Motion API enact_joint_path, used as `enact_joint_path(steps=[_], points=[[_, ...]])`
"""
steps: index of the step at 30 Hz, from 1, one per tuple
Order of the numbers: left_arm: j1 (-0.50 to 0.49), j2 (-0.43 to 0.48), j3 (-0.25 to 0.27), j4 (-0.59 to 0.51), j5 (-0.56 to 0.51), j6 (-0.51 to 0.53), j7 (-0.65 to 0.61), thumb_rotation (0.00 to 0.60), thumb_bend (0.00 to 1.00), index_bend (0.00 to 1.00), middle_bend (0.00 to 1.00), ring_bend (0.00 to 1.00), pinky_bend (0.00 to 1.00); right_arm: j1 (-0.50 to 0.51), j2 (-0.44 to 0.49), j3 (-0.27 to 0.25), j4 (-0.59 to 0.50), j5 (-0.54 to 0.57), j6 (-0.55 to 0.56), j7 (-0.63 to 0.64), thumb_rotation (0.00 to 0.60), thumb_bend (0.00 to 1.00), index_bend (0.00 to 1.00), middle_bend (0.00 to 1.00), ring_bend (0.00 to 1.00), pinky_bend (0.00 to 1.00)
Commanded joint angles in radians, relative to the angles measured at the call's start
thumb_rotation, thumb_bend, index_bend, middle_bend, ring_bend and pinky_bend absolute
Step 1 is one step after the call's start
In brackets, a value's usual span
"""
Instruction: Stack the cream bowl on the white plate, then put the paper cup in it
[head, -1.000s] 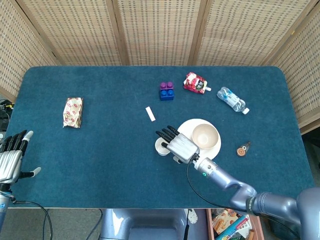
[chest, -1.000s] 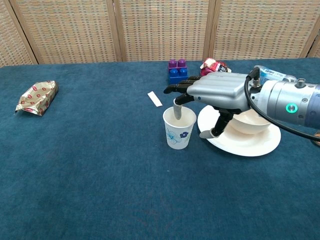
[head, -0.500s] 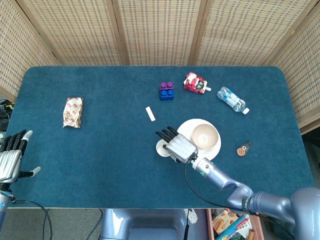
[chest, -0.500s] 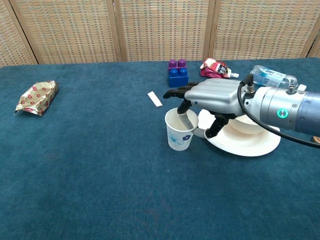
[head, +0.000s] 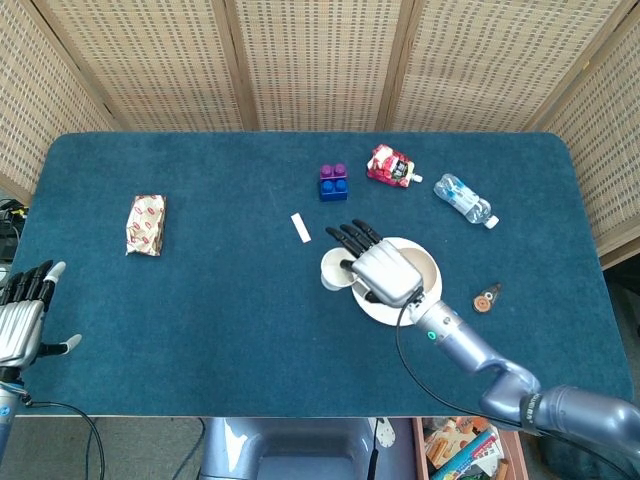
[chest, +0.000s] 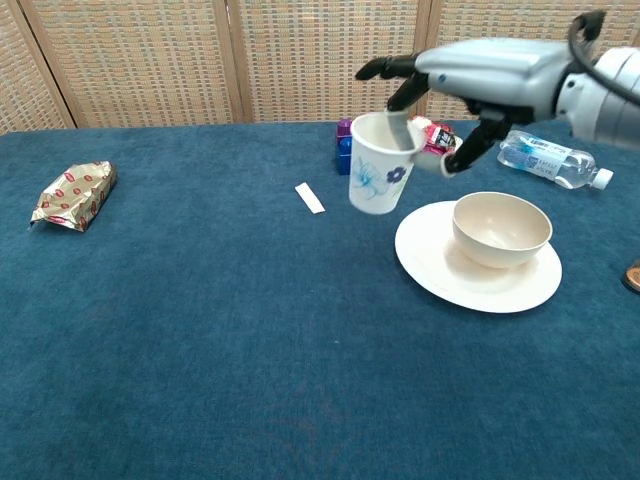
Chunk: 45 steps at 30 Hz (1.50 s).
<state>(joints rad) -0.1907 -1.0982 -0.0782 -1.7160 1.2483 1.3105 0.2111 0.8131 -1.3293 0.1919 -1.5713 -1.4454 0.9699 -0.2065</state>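
Note:
My right hand (chest: 470, 80) (head: 385, 272) holds the white paper cup (chest: 380, 163) (head: 335, 269) with blue flowers in the air, pinched at its rim between a finger inside and the thumb outside. The cup hangs tilted, left of and above the cream bowl (chest: 501, 229). The bowl sits on the white plate (chest: 440, 270) (head: 378, 303); in the head view my hand covers most of the bowl. My left hand (head: 22, 318) stays open at the table's near left corner, holding nothing.
A purple and blue block (head: 333, 183), a red snack pouch (head: 389, 165) and a water bottle (head: 465, 200) lie beyond the plate. A white paper strip (head: 301, 227), a gold snack bag (head: 146, 224) and a small brown object (head: 487, 299) also lie on the blue cloth.
My right hand pinched the cup's rim and has lifted it off the table, carrying it up and slightly right toward the plate. The left hand has not moved.

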Motion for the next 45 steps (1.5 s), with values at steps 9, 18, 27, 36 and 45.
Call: enact_joint_path(steps=[9,18,27,36,45], points=[[0.001,0.002,0.005,-0.006,0.017,0.007,-0.005,0.600,0.00,0.00,0.00,0.00,0.00,-0.093,0.116,-0.046,0.064,0.030,0.030,0.050,0.600,0.51,0.64,0.00,0.00,0.00],[0.003,0.004,0.007,-0.009,0.022,0.010,-0.007,0.600,0.00,0.00,0.00,0.00,0.00,-0.114,0.046,-0.101,0.197,-0.008,0.020,0.105,0.600,0.51,0.64,0.00,0.00,0.00],[0.004,0.008,0.005,-0.008,0.017,0.008,-0.017,0.600,0.00,0.00,0.00,0.00,0.00,-0.117,0.006,-0.119,0.272,-0.026,0.014,0.110,0.600,0.52,0.64,0.00,0.00,0.00],[0.003,0.009,0.005,-0.009,0.012,0.006,-0.012,0.600,0.00,0.00,0.00,0.00,0.00,-0.117,-0.014,-0.131,0.295,-0.040,0.008,0.100,0.600,0.51,0.64,0.00,0.00,0.00],[0.002,0.008,0.005,-0.008,0.010,0.004,-0.012,0.600,0.00,0.00,0.00,0.00,0.00,-0.118,-0.025,-0.134,0.310,-0.041,0.002,0.100,0.600,0.41,0.46,0.00,0.00,0.00]])
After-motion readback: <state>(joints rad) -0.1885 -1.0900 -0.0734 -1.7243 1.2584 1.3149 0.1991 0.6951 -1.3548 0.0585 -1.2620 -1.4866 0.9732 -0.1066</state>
